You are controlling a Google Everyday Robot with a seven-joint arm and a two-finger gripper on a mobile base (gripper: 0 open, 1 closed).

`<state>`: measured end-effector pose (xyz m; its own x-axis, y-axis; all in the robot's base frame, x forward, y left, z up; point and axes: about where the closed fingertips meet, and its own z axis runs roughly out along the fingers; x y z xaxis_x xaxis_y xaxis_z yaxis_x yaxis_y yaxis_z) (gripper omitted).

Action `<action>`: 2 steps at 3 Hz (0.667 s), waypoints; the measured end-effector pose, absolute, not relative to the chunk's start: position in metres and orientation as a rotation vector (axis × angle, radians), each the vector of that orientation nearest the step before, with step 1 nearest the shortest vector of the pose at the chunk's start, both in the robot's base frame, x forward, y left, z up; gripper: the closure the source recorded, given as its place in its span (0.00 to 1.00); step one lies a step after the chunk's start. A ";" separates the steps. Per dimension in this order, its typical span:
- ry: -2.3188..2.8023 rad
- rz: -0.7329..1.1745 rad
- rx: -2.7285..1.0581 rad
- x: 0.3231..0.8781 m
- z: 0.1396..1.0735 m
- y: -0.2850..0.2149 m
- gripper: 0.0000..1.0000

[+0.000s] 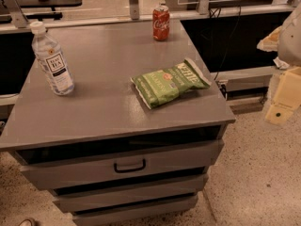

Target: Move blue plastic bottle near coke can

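The blue plastic bottle (52, 60) stands upright near the left edge of the grey cabinet top (108, 102). It is clear with a white cap and a white label. The coke can (161, 23) stands upright at the far edge of the top, right of the middle. My gripper (282, 100) hangs at the right edge of the view, off the cabinet's right side and over the floor. It is far from both the bottle and the can and holds nothing that I can see.
A green chip bag (170, 82) lies flat on the right half of the top, between the bottle's side and the gripper. The cabinet has drawers (129, 165) in front. A rail with posts (134, 1) and cables (225, 32) run behind the can.
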<state>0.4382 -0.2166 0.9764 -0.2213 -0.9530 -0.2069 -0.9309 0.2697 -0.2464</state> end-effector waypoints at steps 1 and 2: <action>2.231 -0.099 -1.724 0.438 0.976 -0.217 0.00; 2.135 0.002 -1.764 0.452 0.963 -0.179 0.00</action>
<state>0.4520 -0.1791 0.9630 -0.1478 -0.9482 -0.2812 -0.9487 0.2163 -0.2308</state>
